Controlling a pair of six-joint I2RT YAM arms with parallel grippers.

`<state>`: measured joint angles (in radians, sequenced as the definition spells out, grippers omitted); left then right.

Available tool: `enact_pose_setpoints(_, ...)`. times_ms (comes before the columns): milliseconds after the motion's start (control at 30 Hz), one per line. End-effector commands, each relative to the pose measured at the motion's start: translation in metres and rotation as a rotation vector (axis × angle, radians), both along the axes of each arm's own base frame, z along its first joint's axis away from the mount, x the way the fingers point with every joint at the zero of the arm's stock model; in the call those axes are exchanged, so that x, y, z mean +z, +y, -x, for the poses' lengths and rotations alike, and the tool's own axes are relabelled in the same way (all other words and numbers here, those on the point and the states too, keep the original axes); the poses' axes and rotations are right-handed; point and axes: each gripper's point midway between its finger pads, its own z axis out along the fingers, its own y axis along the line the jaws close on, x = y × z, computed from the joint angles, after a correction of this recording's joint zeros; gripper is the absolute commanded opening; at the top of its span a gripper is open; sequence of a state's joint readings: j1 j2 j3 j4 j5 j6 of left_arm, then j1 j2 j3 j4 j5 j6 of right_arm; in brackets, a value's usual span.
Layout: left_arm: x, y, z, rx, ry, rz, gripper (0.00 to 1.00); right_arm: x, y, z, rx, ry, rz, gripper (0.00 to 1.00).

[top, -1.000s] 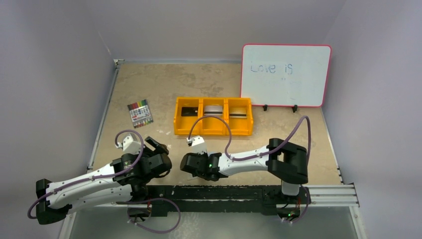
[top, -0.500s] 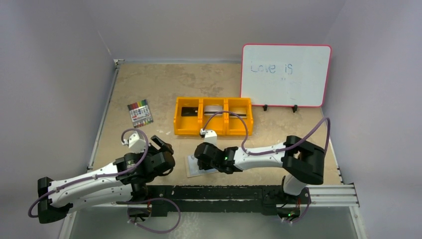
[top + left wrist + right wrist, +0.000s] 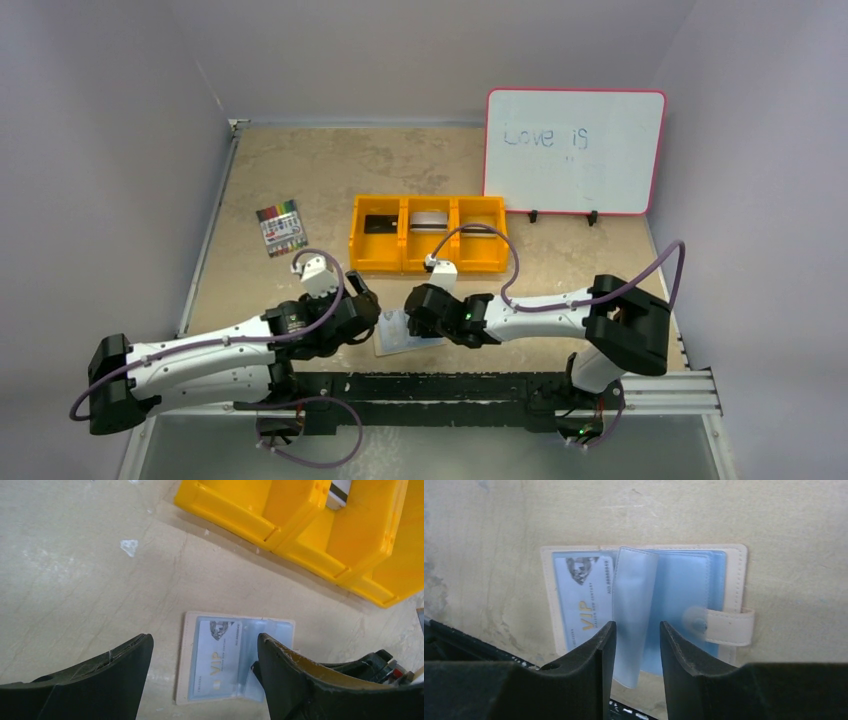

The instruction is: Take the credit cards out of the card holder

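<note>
The card holder [image 3: 396, 335] lies open on the table near the front edge, tan rim and light blue panels up. It shows in the left wrist view [image 3: 190, 670] and the right wrist view [image 3: 684, 590], with its pale tab strap [image 3: 728, 626] at the right. A pale VIP card [image 3: 583, 606] sits in its left panel and also shows in the left wrist view [image 3: 218, 661]. A clear sleeve [image 3: 634, 615] stands up from the fold between the narrowly open jaws of my right gripper [image 3: 636, 632]. My left gripper [image 3: 203, 641] is wide open well above the table, just left of the holder.
An orange three-compartment tray [image 3: 428, 264] stands just beyond the holder, with a card in each compartment; it shows in the left wrist view [image 3: 300, 530]. A pack of coloured markers [image 3: 281, 229] lies at the left. A whiteboard [image 3: 575, 150] stands at the back right.
My left arm has swung right to the card holder. My right gripper has shifted a little to the right, uncovering part of the open holder on the table.
</note>
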<state>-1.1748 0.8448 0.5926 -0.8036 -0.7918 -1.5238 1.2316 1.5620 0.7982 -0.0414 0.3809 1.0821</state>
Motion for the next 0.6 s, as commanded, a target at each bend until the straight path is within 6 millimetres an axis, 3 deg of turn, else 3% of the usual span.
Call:
enact_pose_setpoints(0,0.007,-0.036,-0.003,-0.111,-0.004,0.038,0.76,0.002,-0.02,-0.009,-0.113,-0.014,0.054,0.4)
enact_pose_setpoints(233,-0.003,-0.048,-0.004,-0.143,0.033,-0.006,0.76,0.01,-0.039,-0.009,-0.158,-0.035,0.033,0.43)
enact_pose_setpoints(433,-0.007,-0.051,-0.004,-0.154,0.047,-0.03,0.76,-0.001,-0.071,-0.003,-0.222,-0.003,0.062,0.44)
enact_pose_setpoints(567,-0.009,-0.051,-0.003,-0.155,0.054,-0.035,0.76,0.003,-0.091,0.0,-0.279,0.002,0.045,0.44)
